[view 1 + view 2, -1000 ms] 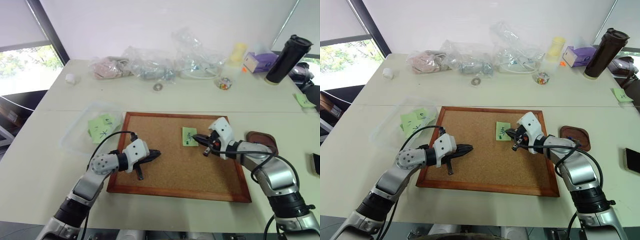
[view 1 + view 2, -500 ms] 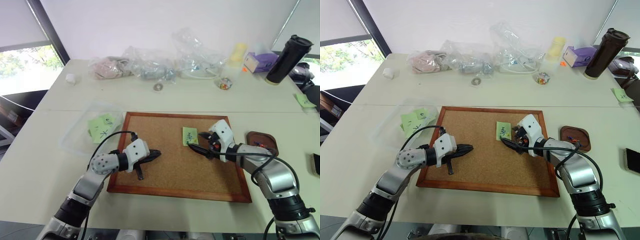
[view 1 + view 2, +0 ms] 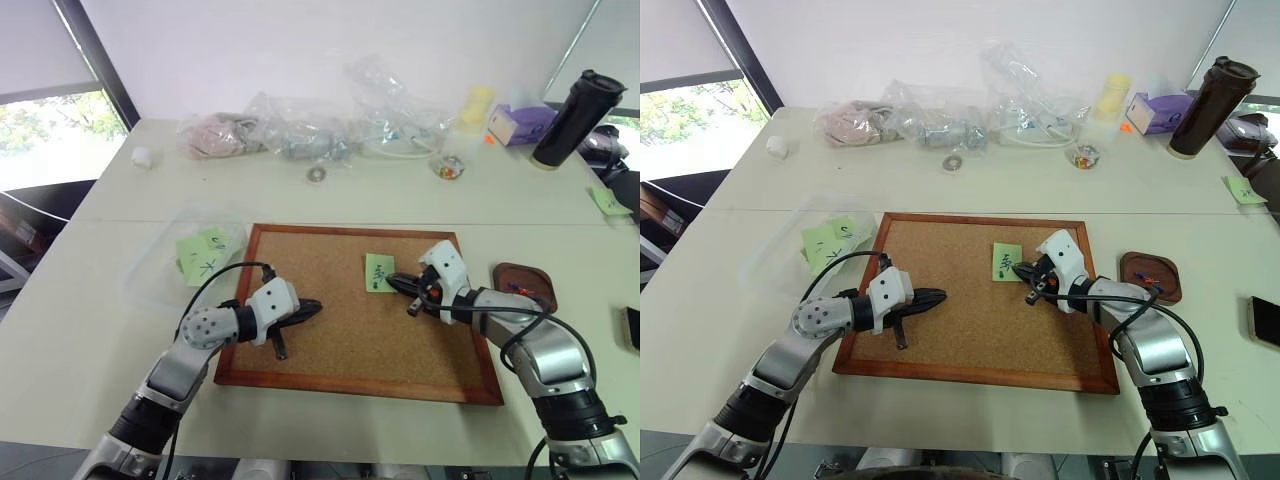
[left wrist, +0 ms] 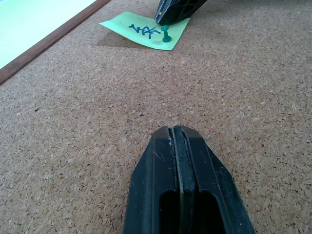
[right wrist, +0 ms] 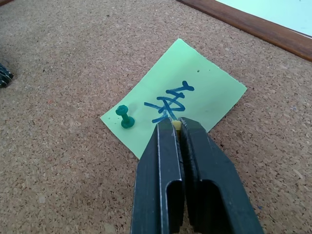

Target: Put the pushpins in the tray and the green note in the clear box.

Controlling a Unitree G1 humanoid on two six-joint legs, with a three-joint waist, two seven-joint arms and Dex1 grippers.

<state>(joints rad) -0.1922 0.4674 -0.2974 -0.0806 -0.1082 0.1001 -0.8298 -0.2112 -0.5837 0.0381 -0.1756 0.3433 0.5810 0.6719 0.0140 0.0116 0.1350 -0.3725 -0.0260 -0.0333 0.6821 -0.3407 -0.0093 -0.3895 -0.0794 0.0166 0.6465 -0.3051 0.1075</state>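
Left tool (image 4: 181, 161) sits pinched shut and empty, low over the corkboard (image 3: 330, 340); keep it parked clear.

Right tool (image 5: 174, 127) is pinched on a yellow pushpin (image 5: 176, 125) at the green note (image 5: 180, 100); just a sliver of yellow shows between the tips. Judgement: pull straight out along the pin's shaft, don't twist, or the slip may tear or lift with it. Then carry it right to the tray (image 3: 524, 282), just off the board's edge.

A green pushpin (image 5: 125, 116) is in the note's other corner, one more pull before the slip comes free.

Count, near to far:
- Pins on the note: two.
- Note on the board: one.
- Tray: one, small coloured bits inside, too small to count.
- Clear box (image 3: 155, 268): one, on the counter left of the board, green slips already inside.
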